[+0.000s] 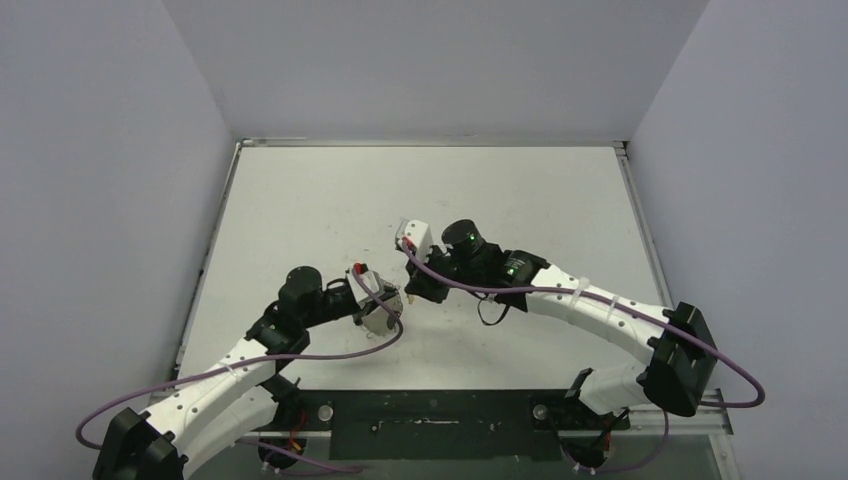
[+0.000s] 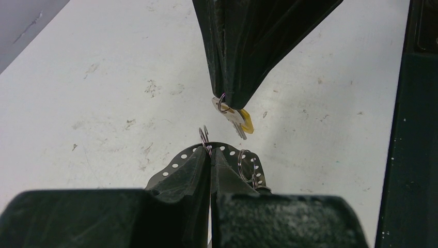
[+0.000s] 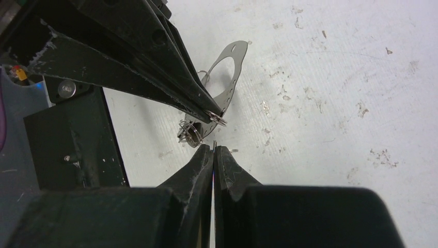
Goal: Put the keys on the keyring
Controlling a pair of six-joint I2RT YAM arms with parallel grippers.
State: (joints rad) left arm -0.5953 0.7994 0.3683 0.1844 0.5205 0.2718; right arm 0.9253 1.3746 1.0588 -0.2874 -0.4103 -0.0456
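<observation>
The left jaws are closed on the silvery perforated metal keyring loop (image 2: 175, 161), with a small split ring (image 2: 204, 135) standing up at their tip. The right jaws, also closed, pinch the little silver key (image 2: 235, 120) by its own ring. The key hangs just beyond that split ring, apart from it and slanting down, above the white worktop (image 2: 103, 77).

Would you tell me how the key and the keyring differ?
The key is tiny with a yellow piece beside it; the keyring is a much wider, perforated silvery loop. The right gripper pinches the key; the left gripper pinches the keyring. Both are held in shut grippers.
</observation>
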